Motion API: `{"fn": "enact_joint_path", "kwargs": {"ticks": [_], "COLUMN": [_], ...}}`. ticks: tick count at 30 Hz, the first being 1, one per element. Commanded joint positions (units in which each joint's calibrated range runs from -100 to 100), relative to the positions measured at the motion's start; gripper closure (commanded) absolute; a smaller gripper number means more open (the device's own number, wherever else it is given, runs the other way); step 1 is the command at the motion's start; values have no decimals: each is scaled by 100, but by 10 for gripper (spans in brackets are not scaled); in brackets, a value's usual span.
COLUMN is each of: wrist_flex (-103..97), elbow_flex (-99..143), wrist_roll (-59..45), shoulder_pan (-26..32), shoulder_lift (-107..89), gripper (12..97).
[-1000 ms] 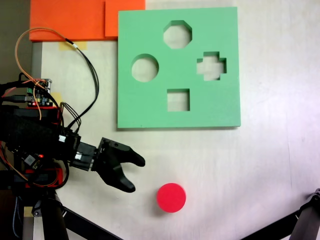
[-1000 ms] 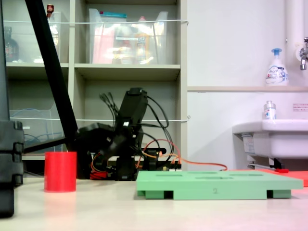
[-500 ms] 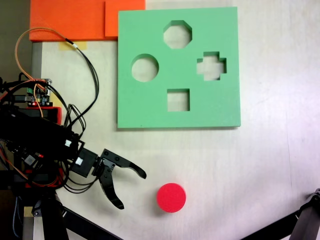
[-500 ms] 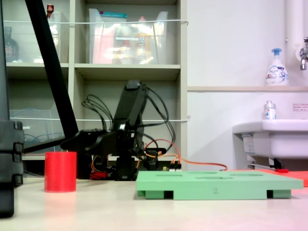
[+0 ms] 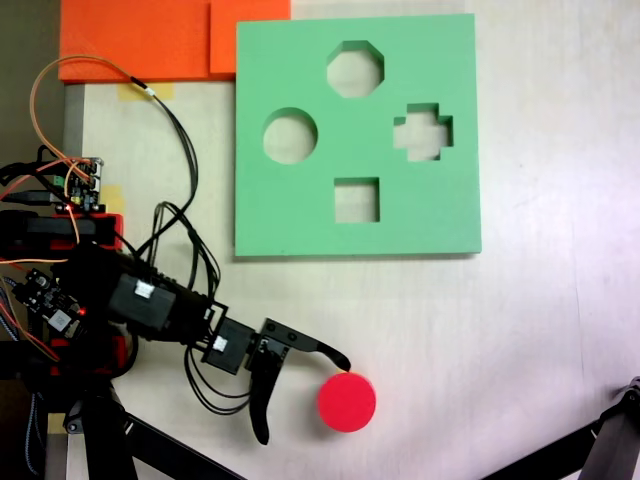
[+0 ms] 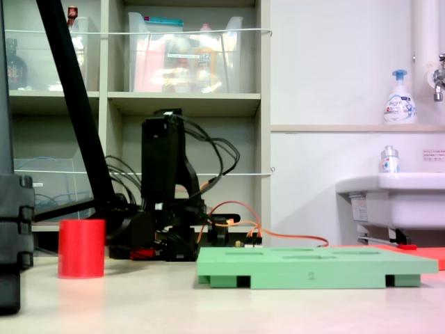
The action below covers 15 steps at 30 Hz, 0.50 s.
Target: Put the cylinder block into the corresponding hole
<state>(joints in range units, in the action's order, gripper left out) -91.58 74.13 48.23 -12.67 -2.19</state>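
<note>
Top-down fixed view: the pincer [image 5: 305, 398], jaws spread wide apart, now lies at table level with its upper fingertip touching the rim of the cylinder block [image 5: 347, 402]; half a second earlier the jaws were open but well short of the block, and a second earlier narrower and farther back still. The block sits just ahead of the pincer, off its upper jaw rather than squarely between the two; it has shifted slightly away, which suggests a nudge on contact. Low fixed view: the cylinder block [image 6: 81, 248] stands upright on the table [image 6: 208, 306], a little displaced from its former spot. The green board [image 5: 300, 220] lies well beyond the pincer, its circular hole [image 5: 290, 136] empty; the approach is still under way, the grasp not yet made, and centring the jaws appears advisable before closing.
</note>
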Motion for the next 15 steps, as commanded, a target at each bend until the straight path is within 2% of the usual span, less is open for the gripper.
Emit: {"fn": "enact_joint_path", "kwargs": {"ticks": [1,15], "wrist_flex": [-678,-592], "elbow_flex": [-304,-1561], "wrist_roll": [39,63], "shoulder_pan": [39,68], "shoulder_lift": [400,1392], "gripper": [132,134]}}
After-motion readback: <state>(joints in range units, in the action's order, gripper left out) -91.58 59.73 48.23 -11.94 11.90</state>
